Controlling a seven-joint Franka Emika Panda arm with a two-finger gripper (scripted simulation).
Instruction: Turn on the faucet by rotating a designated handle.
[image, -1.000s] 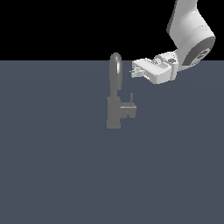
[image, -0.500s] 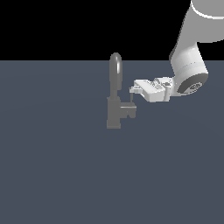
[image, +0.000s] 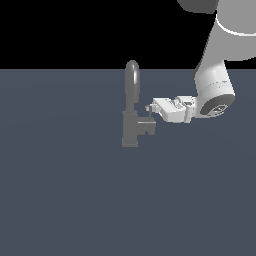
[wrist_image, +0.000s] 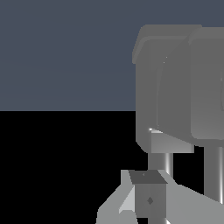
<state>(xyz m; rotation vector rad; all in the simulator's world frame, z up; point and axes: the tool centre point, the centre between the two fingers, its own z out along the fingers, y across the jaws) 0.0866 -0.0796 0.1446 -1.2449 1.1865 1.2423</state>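
Note:
The grey faucet (image: 130, 131) stands mid-scene, its blocky body under a tall arched spout (image: 132, 75). The handle (image: 147, 128) is a short stub sticking from the body toward the exterior view's right. My gripper (image: 150, 110) reaches in sideways from that side, its tips just above the handle and beside the spout's base. The fingers (wrist_image: 148, 197) look pressed together with nothing between them. In the wrist view the faucet (wrist_image: 168, 87) fills the right part of the frame just past the fingertips. I cannot tell whether the tips touch the handle.
A flat, dark blue-grey floor (image: 65, 190) spreads around the faucet. My white arm (image: 215, 85) comes down from the upper part of the exterior view's right.
My gripper has come down and moved toward the exterior view's left, from level with the spout's upper part to just above the handle. The faucet has not moved.

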